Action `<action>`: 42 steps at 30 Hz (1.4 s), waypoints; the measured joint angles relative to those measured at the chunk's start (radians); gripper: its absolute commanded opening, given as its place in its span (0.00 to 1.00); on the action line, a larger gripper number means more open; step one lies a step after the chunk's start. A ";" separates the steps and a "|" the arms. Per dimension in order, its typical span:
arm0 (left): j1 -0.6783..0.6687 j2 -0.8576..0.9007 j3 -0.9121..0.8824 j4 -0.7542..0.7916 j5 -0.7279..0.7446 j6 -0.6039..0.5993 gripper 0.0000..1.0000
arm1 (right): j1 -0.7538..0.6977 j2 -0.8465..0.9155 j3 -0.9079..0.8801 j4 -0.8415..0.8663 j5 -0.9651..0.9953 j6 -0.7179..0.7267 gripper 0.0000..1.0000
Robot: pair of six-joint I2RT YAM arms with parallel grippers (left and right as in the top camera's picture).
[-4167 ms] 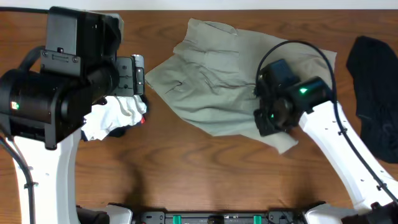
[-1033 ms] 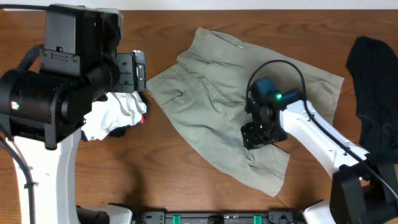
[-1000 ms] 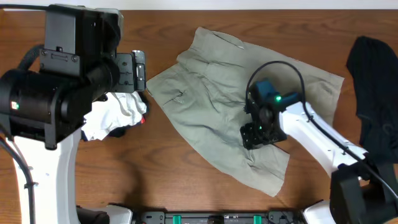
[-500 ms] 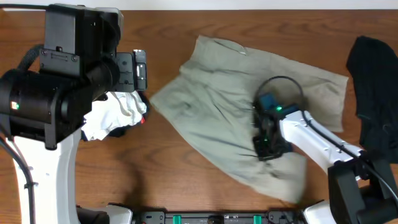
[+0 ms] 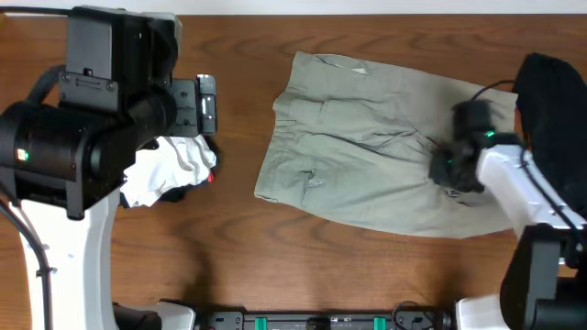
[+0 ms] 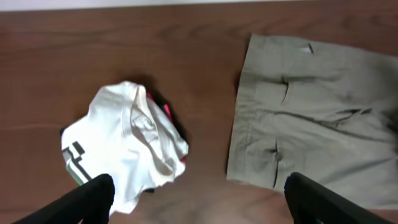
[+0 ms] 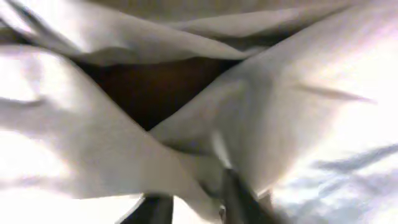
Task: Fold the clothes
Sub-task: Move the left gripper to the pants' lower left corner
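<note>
Wooden table (image 5: 275, 266), khaki shorts (image 5: 367, 156) with right jaws opening over their right part

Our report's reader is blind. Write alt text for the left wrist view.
A crumpled white shirt lies at left and khaki shorts, spread out, lie at right on a brown wooden table, with bare wood between them. The left pincer is open and holds nothing, its dark fingers showing at the bottom corners.

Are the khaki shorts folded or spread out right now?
Spread out, unfolded: the khaki shorts lie flat, waistband and pockets showing, with the right gripper opening to let go of the cloth.
</note>
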 measured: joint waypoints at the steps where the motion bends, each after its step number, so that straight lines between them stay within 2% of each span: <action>1: 0.000 0.002 0.000 -0.007 0.000 0.000 0.89 | -0.022 0.000 0.034 -0.042 -0.043 -0.018 0.38; 5: 0.000 0.022 0.000 -0.051 0.001 0.000 0.89 | -0.075 -0.001 0.142 -0.196 -0.163 -0.056 0.42; 9: 0.000 0.040 -0.036 -0.069 0.038 0.000 0.88 | -0.094 -0.024 0.176 -0.311 -0.234 -0.080 0.44; 14: -0.005 0.040 -0.224 -0.023 0.108 0.000 0.88 | -0.094 -0.077 0.176 -0.381 -0.276 -0.091 0.45; 19: -0.025 0.049 -0.551 0.170 0.156 0.000 0.87 | -0.094 -0.136 0.178 -0.428 -0.300 -0.097 0.50; 24: -0.048 0.066 -0.893 0.378 0.193 -0.030 0.88 | -0.094 -0.172 0.180 -0.518 -0.310 -0.099 0.50; 29: -0.048 0.066 -1.127 0.585 0.233 -0.066 0.89 | -0.094 -0.173 0.180 -0.561 -0.319 -0.099 0.50; 33: -0.048 0.066 -1.252 0.774 0.291 -0.072 0.89 | -0.094 -0.174 0.180 -0.550 -0.325 -0.099 0.50; 37: -0.048 0.071 -1.313 0.885 0.337 -0.072 0.88 | -0.094 -0.173 0.180 -0.541 -0.338 -0.099 0.50; 42: -0.048 0.109 -1.333 0.954 0.370 -0.070 0.73 | -0.094 -0.173 0.180 -0.542 -0.344 -0.099 0.50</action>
